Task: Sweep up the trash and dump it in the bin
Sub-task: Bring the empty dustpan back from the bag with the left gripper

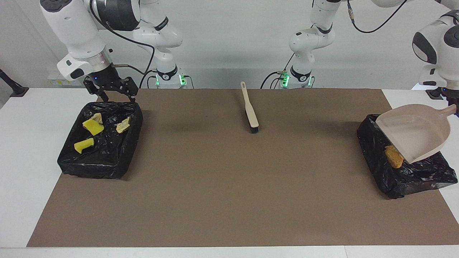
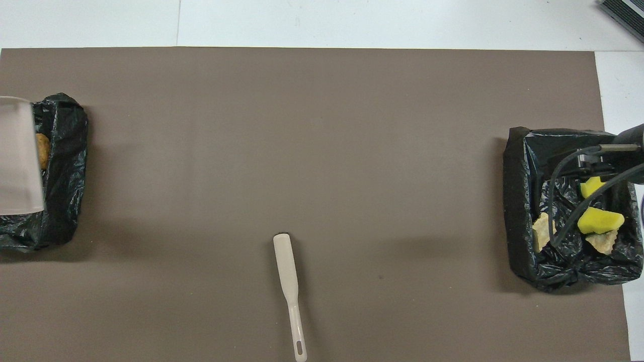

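- Left gripper (image 1: pixel 452 106), at the left arm's end of the bench (image 1: pixel 21 143), is clamped on the handle of the dustpan (image 1: pixel 416 130), which hangs tilted over a black-lined bin (image 1: pixel 412 175).
- Dustpan's mouth points down into that bin; an orange scrap (image 1: pixel 393 157) peeks out just under its lip.
- Right gripper (image 1: pixel 114 94) hovers with jaws apart over the near edge of the other bin (image 1: pixel 104 157), where yellow and tan scraps (image 1: pixel 92 126) lie.
- Brush (image 1: pixel 250 111) lies on the brown mat (image 1: pixel 229 197) between the bins, handle toward the robots, untouched.
- No trash shows on the mat, so I judge the dumping is nearly done.
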Controlling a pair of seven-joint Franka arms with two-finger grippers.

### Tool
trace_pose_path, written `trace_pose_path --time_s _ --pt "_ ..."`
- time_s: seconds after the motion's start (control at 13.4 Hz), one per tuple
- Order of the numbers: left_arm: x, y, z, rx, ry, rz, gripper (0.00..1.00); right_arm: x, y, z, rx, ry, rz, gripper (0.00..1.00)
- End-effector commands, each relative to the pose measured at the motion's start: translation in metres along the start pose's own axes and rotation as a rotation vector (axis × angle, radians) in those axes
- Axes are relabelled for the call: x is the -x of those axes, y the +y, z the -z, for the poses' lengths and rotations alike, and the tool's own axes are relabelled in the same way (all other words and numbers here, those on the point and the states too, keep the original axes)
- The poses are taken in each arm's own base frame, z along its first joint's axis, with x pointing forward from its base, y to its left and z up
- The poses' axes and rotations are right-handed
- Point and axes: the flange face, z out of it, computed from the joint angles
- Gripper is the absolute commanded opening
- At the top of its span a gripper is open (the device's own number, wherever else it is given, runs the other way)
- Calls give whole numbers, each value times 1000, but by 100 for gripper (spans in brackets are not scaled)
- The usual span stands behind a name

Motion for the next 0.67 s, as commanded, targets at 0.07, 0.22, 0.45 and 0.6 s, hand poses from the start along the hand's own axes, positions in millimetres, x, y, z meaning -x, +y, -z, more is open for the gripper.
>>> trace_pose_path --time_s 0.07,0.22,0.45,0.6 --pt "-98 23 58 123 132 265 0 -1 4 4 6 16 -19 100" --pt "-157 36 94 147 184 349 0 -1 3 4 3 16 -18 100" --pt "-244 70 136 292 277 530 0 1 -3 4 2 9 -7 100" --pt "-293 91 166 344 308 665 0 1 -2 3 2 9 -7 100"
